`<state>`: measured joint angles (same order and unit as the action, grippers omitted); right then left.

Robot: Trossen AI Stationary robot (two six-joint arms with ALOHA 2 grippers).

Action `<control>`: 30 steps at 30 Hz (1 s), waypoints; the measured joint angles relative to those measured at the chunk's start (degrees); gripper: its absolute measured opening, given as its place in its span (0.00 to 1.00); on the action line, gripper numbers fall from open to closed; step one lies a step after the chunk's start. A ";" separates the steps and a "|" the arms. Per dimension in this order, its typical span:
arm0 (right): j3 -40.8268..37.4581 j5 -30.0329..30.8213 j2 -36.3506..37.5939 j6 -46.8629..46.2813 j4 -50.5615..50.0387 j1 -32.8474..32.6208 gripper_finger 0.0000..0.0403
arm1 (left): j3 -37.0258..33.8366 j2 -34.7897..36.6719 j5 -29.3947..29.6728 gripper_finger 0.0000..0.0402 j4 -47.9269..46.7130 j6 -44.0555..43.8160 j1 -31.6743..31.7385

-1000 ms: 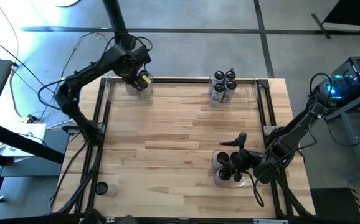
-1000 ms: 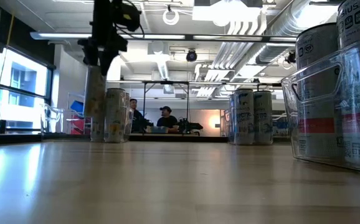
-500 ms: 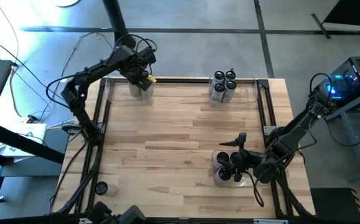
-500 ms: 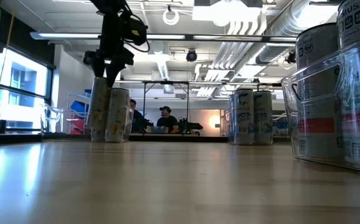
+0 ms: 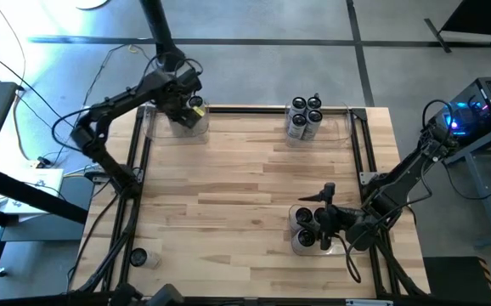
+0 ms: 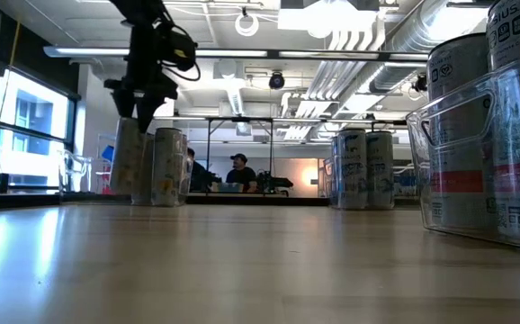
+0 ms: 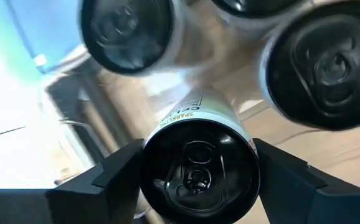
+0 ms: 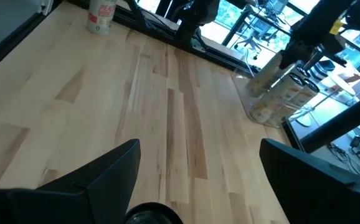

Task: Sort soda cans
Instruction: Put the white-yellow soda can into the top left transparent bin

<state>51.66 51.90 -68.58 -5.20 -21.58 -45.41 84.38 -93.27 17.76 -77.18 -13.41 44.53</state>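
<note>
My left gripper [image 5: 183,105] is over the clear bin [image 5: 155,129] at the table's far left, shut on a soda can [image 6: 127,162]. The can hangs among other soda cans [image 6: 165,167] that stand in that bin; three of their tops [image 7: 127,31] show around it. Whether its base touches the bin floor I cannot tell. My right gripper [image 8: 198,171] stands open over the near right bin [image 5: 296,246], above the dark-topped cans [image 5: 307,223] in it, holding nothing. My left gripper pinches the soda can's upper side wall [image 7: 155,138], just under the top rim, between its two fingers [image 7: 114,171]. The fingers come from above, pointing steeply down. The can stays nearly upright below them, its dark top [image 7: 198,165] facing the wrist.
A far right bin [image 5: 341,127] holds several upright cans [image 5: 305,117]. A single can [image 5: 139,257] stands at the table's near left corner. Dark rails [image 5: 360,144] frame the wooden top. People sit in the room beyond the table's far edge.
My left gripper has come down into the far left bin with the soda can, swaying a little sideways on the way. The can, then hanging above the bin's standing cans, now sits level with them. My right arm has kept still.
</note>
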 joint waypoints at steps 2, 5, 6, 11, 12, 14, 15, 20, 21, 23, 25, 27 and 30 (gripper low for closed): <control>0.00 0.01 0.00 0.54 0.00 0.00 0.81 | -3.76 2.58 -1.74 0.61 3.29 -0.02 0.48; 0.00 0.16 0.02 1.05 0.02 0.00 0.81 | -8.49 5.65 -3.54 0.61 8.17 -0.03 1.03; 0.00 0.16 0.00 1.10 0.02 0.00 0.81 | -9.74 6.27 -4.04 0.61 9.84 0.04 1.33; 0.00 0.18 0.00 1.60 0.72 0.40 0.81 | -12.11 6.77 -5.27 0.61 14.79 0.59 1.99; 0.00 0.18 0.00 2.18 0.90 0.57 0.81 | -12.23 6.73 -5.47 0.61 15.69 0.85 2.01; 0.00 0.20 0.00 2.63 1.31 0.94 0.81 | -12.26 6.66 -5.71 0.61 16.29 1.14 2.02; 0.00 0.19 0.00 2.65 1.34 1.21 0.81 | -12.28 6.66 -5.72 0.61 16.30 1.14 2.04; 0.00 0.17 0.00 2.68 1.29 1.94 0.81 | -12.30 6.64 -6.49 0.63 16.64 1.05 2.56; 0.00 0.15 0.00 2.67 1.29 1.95 0.81 | -12.30 6.62 -6.49 0.64 16.89 0.88 2.52; 0.00 0.13 0.00 2.67 1.29 1.95 0.81 | -12.32 6.56 -6.59 0.67 17.33 0.48 2.49; 0.00 0.11 0.00 2.67 1.29 1.95 0.81 | -12.35 6.55 -6.98 0.72 17.39 0.46 2.51; 0.00 0.07 0.00 2.69 1.29 1.95 0.81 | -12.38 6.44 -8.18 0.75 17.26 0.44 2.59; 0.00 0.06 0.00 2.69 1.29 1.95 0.81 | -11.81 6.38 -10.38 0.78 17.03 0.51 3.19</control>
<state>51.66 51.96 -68.58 -2.50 -20.29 -43.46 72.57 -86.89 7.38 -60.15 -12.90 47.72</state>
